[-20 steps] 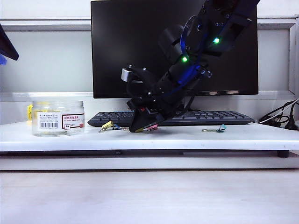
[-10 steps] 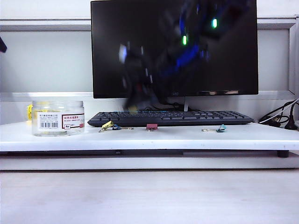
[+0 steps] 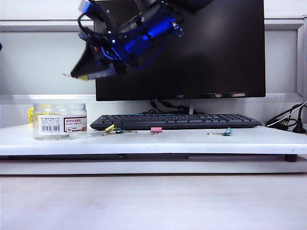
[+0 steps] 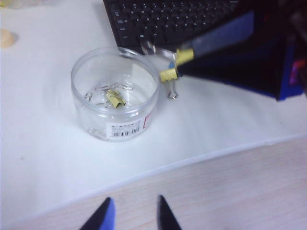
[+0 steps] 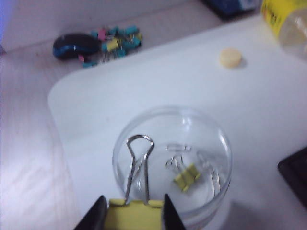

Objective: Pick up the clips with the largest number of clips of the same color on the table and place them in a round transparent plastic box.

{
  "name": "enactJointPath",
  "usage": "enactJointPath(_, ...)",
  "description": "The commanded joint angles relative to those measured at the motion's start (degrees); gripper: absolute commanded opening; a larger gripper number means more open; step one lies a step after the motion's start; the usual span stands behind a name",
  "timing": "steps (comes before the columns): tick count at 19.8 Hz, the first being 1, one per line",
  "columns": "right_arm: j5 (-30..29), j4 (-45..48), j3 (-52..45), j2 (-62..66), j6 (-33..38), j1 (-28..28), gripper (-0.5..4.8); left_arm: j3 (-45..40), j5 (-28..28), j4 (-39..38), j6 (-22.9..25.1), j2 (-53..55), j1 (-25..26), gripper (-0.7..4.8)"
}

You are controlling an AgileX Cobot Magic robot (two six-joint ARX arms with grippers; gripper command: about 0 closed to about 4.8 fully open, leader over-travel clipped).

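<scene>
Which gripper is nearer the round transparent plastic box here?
Right. The right gripper holds a yellow clip above the round transparent plastic box; the left gripper hangs farther away, empty.

Black right end effector (image 3: 79,75) – blue-lit housing, looping black cables, 2 tapered fingers (image 5: 98,211)

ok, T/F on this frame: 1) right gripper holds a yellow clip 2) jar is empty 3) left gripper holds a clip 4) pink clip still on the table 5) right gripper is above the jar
1) True: right gripper is shut on a yellow clip.
2) False: the jar already holds a yellow clip.
3) False: left gripper holds nothing.
4) True: pink clip lies before the keyboard.
5) True.
</scene>
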Motion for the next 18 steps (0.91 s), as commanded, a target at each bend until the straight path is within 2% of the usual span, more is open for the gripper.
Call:
enactJointPath(1, -0.11, 0.74, 2.54, 0.9, 1.31, 0.31, 0.62, -0.02, -0.04, 0.28, -0.13, -0.48, 0.02, 1.24)
enactJointPath(6, -0.28, -1.97, 8.61, 5.38, 2.34, 0.44, 0.62, -0.02, -0.07, -0.31, -0.13, -3.15, 0.02, 1.24)
enactJointPath(18, -0.07, -0.37, 10.34, 10.56, 3.65, 1.4, 0.64, -0.02, 0.2, -1.92, -0.17, -4.44, 0.02, 1.24)
